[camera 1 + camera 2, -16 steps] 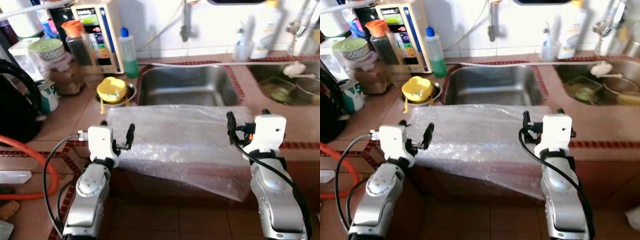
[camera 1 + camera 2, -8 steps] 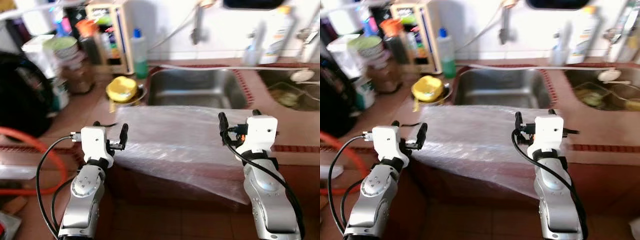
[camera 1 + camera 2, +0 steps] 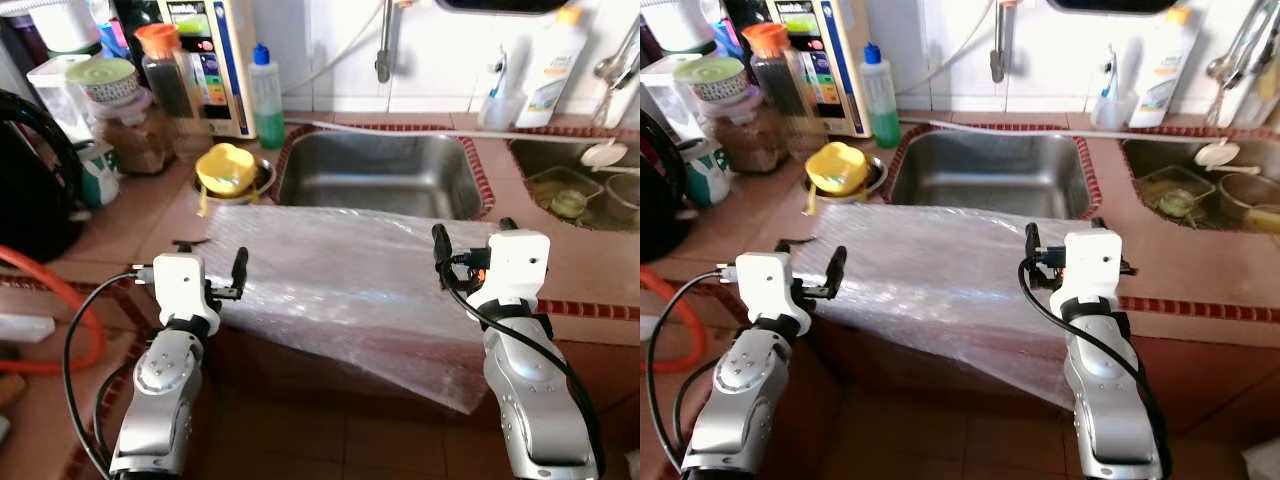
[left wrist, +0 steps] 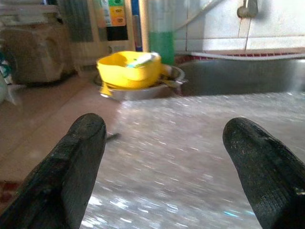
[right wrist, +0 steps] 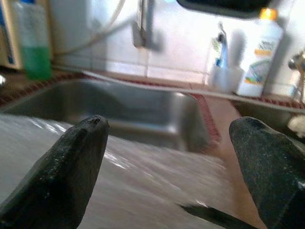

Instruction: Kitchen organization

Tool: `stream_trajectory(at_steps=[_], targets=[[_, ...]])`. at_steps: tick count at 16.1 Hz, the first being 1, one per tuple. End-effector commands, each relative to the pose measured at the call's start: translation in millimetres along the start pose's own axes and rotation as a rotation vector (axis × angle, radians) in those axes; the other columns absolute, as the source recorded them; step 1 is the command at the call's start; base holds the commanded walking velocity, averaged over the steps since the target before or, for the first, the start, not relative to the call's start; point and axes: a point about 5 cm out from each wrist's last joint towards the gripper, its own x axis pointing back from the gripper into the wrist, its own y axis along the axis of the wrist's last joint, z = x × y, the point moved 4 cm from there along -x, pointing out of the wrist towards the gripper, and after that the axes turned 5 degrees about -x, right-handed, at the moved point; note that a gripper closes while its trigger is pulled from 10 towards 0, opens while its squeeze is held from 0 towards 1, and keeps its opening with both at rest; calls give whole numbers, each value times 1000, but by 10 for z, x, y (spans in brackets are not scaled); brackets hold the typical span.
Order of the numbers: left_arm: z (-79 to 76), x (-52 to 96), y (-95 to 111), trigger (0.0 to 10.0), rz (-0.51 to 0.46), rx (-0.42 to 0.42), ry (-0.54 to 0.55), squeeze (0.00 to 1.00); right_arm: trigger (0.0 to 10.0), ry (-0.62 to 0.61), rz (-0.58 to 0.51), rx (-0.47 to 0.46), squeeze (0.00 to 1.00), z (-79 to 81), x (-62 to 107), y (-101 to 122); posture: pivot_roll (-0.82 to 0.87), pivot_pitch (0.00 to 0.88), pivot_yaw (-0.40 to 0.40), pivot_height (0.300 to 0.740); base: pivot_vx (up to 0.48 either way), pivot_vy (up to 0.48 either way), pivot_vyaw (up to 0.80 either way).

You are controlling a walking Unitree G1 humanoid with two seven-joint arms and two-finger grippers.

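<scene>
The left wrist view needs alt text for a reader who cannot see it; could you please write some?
The left gripper hangs open, its two black fingers spread above a sheet of clear bubble wrap on a reddish kitchen counter. Beyond the sheet, a yellow container sits in a metal bowl beside a steel sink.

From the head pair we look steeply down over the counter, sink (image 3: 375, 175) upper centre and plastic sheet (image 3: 340, 280) mid-frame, while each wrist camera sits low and close over that sheet, facing the back wall, both sharing the sink and the green bottle (image 4: 162, 33).
</scene>
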Motion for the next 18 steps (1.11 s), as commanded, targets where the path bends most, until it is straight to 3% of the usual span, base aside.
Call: stream_trajectory(at_steps=[1,11,18], targets=[[-18,-8,15,10000,-2,-3,-4,0,10000,-9,-15,2,0,-15,-6,43,-48,23,69,740,0,0,0],[-38,-57,113,10000,-40,-5,-6,0,10000,-14,-18,-8,0,-24,-2,41,-51,16,75,740,0,0,261],[-238,-161,123,10000,-68,50,-43,0,10000,18,-35,53,0,-86,-56,150,-132,0,-5,740,0,0,0]])
